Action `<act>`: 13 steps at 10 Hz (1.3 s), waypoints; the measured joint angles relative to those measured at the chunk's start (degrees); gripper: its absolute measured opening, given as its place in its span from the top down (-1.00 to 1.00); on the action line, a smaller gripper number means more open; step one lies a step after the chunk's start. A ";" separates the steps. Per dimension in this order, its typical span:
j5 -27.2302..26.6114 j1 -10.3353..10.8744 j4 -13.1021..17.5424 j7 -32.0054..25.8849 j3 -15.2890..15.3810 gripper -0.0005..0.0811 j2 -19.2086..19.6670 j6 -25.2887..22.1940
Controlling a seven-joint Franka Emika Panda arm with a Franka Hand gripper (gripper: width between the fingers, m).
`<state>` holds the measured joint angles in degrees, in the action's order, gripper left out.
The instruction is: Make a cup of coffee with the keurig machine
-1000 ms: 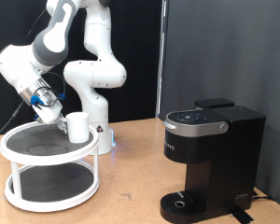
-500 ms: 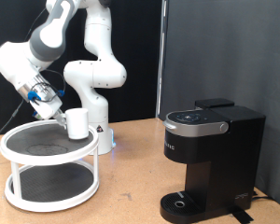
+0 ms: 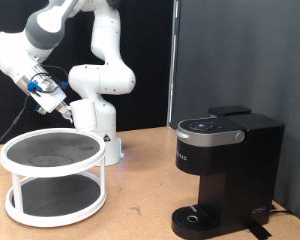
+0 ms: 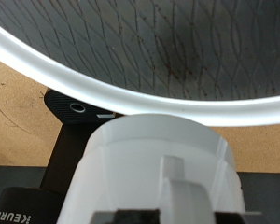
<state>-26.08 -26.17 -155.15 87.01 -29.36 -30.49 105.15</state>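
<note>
The white cup (image 3: 85,113) hangs in the air above the top shelf of a white round rack (image 3: 50,168), in front of the robot's white base. My gripper (image 3: 64,107) is shut on its handle side, at the exterior view's upper left. In the wrist view the cup (image 4: 159,159) fills the lower middle, with its handle (image 4: 175,177) running towards my fingers at the picture's edge. The black keurig machine (image 3: 225,155) stands at the exterior view's right with its lid down and nothing on its drip tray (image 3: 195,216). It also shows in the wrist view (image 4: 33,201).
The rack has two dark mesh shelves; its white top rim (image 4: 131,93) arcs across the wrist view. The robot's base (image 3: 98,135) stands behind the rack. Bare wooden table (image 3: 140,200) lies between the rack and the machine. A black curtain forms the backdrop.
My gripper has risen, lifting the cup off the rack's top shelf, where it stood a second ago.
</note>
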 joint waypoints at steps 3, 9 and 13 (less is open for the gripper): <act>-6.27 2.47 -0.34 3.26 2.17 0.98 0.78 1.51; -18.72 9.08 0.82 10.50 11.02 0.98 5.63 15.90; -24.17 12.81 5.17 10.05 13.90 0.98 11.77 18.90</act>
<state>-50.25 -13.36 -149.98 97.07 -15.46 -18.71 124.06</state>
